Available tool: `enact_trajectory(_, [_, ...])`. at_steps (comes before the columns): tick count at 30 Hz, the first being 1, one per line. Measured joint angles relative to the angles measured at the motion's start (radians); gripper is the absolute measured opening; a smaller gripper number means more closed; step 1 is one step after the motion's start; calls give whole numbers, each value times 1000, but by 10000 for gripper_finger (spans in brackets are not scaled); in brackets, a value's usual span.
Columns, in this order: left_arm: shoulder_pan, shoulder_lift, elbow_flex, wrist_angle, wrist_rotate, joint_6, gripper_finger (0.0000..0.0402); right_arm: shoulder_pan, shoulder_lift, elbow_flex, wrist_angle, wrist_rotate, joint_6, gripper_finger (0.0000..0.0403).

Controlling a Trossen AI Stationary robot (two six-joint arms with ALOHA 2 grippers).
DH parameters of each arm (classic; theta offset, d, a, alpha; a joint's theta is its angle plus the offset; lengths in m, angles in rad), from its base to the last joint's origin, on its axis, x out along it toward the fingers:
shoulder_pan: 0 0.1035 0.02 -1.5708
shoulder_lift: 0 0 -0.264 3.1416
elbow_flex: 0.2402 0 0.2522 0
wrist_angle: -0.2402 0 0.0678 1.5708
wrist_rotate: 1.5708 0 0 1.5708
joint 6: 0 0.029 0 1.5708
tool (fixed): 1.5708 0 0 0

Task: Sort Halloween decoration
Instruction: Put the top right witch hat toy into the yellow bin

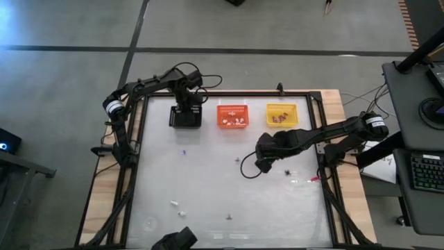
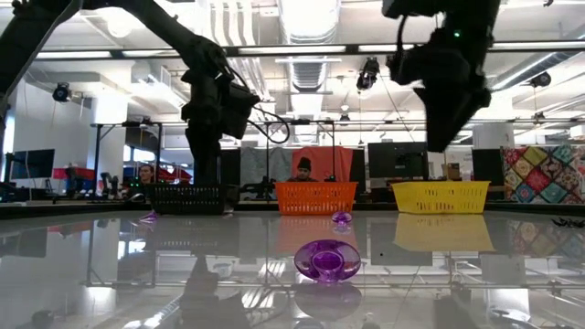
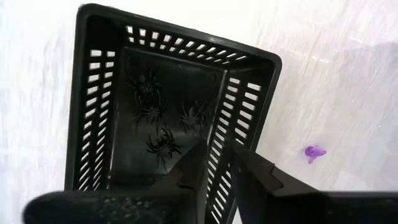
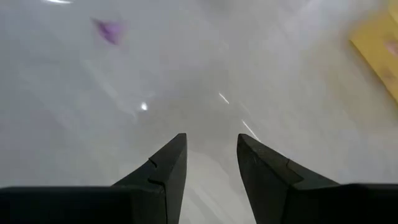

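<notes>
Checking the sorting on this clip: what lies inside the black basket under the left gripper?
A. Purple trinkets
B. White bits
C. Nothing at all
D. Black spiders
D: the left wrist view looks down past the left gripper into the black basket, where several black spiders lie on its floor; the one purple trinket in that view lies outside it on the table.

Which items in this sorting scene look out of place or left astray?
Nothing looks spilled or damaged. Loose trinkets simply remain unsorted: a purple piece lies on the table just below the black basket, a black spider sits near the right gripper, and white bits lie toward the near edge.
</notes>
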Motion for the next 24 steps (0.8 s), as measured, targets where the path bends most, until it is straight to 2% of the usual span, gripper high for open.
enact_trajectory(6, [0, -5, 0, -28, 0, -14, 78, 0, 0, 0, 147, -25, -125, 134])
enact_trajectory(12, [-1, -66, 0, -54, 2, -21, 84, -2, 13, -3, 273, -102, -226, 134])
enact_trajectory(16, [-1, -142, 0, -74, 2, -26, 84, -2, 66, -10, 366, -143, -286, 134])
enact_trajectory(24, [-1, -321, 0, -71, 2, -48, 84, -7, 194, -10, 533, -134, -396, 134])
